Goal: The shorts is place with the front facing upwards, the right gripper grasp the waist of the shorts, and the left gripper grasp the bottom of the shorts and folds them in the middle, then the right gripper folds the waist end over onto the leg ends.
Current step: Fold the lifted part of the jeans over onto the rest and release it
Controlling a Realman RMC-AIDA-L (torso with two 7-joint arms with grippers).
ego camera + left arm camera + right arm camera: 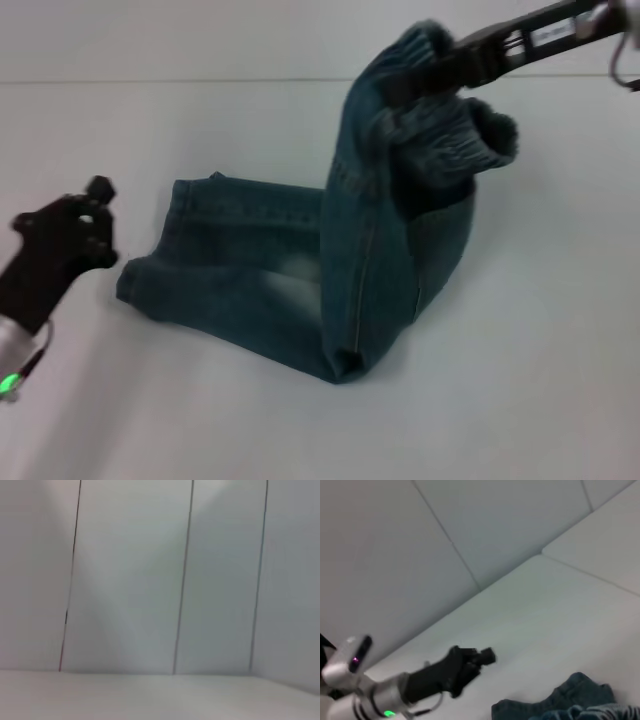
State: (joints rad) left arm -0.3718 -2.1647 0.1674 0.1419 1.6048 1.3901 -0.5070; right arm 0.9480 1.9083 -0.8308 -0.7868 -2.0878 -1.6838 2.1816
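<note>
The right pincer (435, 68) is clamped shut on the waist of the shorts (455, 130), holding that ruffled, darker band up off the white counter (540, 380). Below the pincer, the shorts (330, 270) hang in a steep fold: the upper part rises toward the clamped fingers while the legs lie flat on the counter, stretching away from the right pincer toward the other arm. The bottom of the shorts (165, 255) rests on the counter at the far end from the right pincer, its hems just beside the left pincer (75, 235) but not touching it. The left pincer sits low over the counter, apart from the cloth and holding nothing; its fingers are closed. In the right wrist view the left pincer (470, 665) shows farther off above the counter, with a bunched edge of the denim (570, 700) near the lower border. The left wrist view shows only a pale panelled wall (150, 580) and bare counter.
</note>
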